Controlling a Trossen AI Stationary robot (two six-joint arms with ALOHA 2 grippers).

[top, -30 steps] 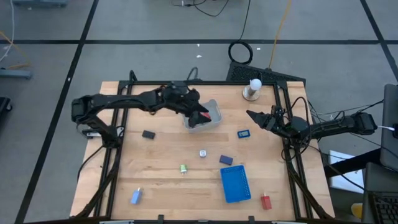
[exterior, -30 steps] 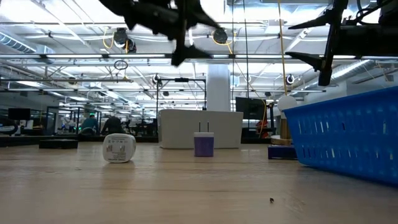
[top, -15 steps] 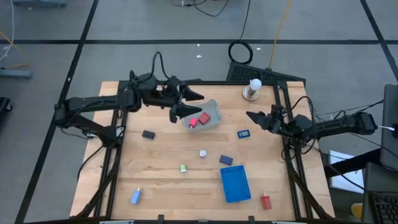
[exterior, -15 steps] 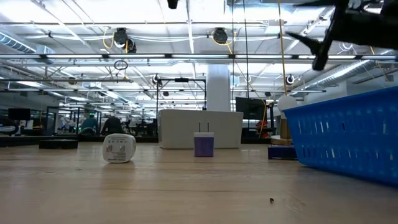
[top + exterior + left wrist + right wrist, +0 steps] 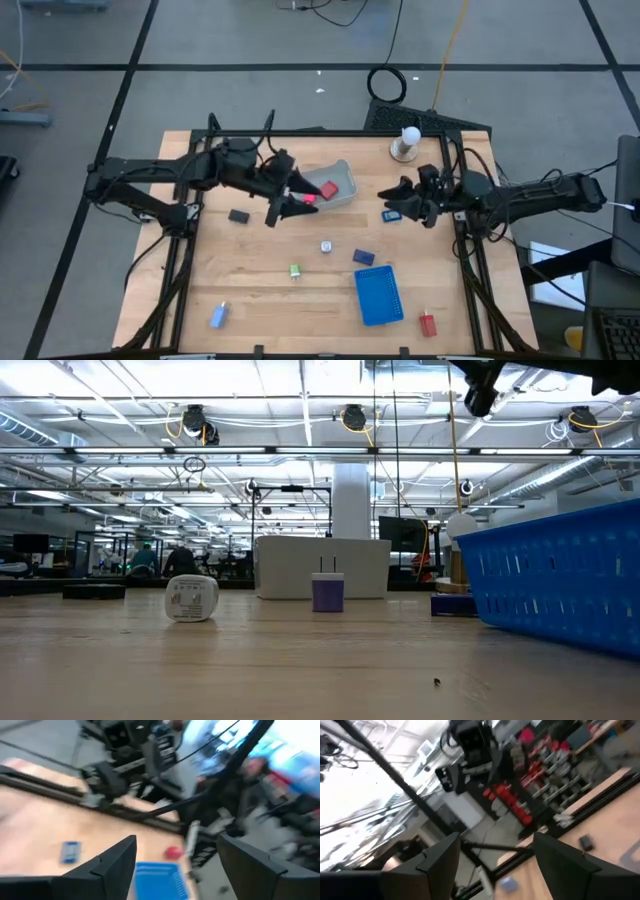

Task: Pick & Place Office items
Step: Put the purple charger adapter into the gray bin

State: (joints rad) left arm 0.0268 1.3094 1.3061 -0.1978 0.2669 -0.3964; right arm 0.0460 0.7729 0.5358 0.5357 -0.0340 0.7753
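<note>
In the high view my left gripper (image 5: 290, 203) hovers open just off the left end of the pale bin (image 5: 345, 172), which holds red pieces (image 5: 327, 188). My right gripper (image 5: 393, 202) is open, right over a light-blue piece (image 5: 390, 214) and partly covering it. Lying flat on the table are a black block (image 5: 238, 215), a silver piece (image 5: 326, 246), a dark-blue block (image 5: 363, 257), a green piece (image 5: 295, 270), a light-blue block (image 5: 218, 316) and a red block (image 5: 428, 324). Both wrist views show spread fingers with nothing between them (image 5: 176, 870) (image 5: 495, 865).
The flat bright-blue tray (image 5: 378, 295) lies near the table's near edge, right of centre; it fills the right of the low view as a blue wall (image 5: 560, 575). A white knob on a round base (image 5: 408, 143) stands at the far right corner. Black frame rails line the table's sides.
My left gripper has drawn back from above the bin toward the table's left, then come toward the near side beside the bin's left end; a red piece now lies in the bin. My right gripper has moved left toward the light-blue piece.
</note>
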